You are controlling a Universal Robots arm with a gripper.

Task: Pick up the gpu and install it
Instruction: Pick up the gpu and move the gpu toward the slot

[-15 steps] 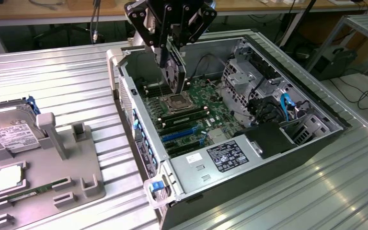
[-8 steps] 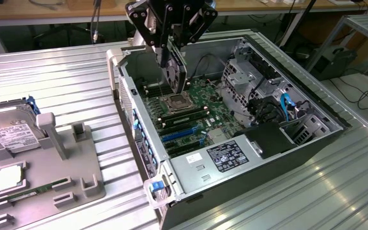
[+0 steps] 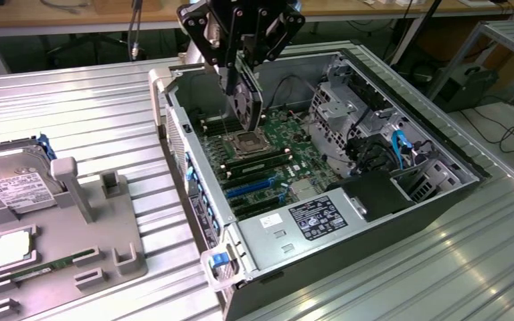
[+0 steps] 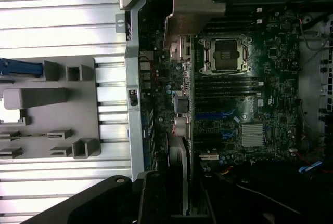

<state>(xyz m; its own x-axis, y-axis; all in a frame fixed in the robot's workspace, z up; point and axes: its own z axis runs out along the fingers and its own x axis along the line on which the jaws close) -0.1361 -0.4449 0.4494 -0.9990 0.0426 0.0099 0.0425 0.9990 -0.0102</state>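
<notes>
Pincer clamped shut on upper part of gpu. Card hangs vertical below fingers, lower edge left free, likely for slot entry. Silver bracket at one card end. Beneath pincer: open computer case, motherboard facing up; blue slots below, offset sideways, not yet engaged.

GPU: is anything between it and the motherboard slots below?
Nothing visible. The gpu hangs in the pincer over the open case, above the CPU socket; the blue slots lie uncovered.
</notes>
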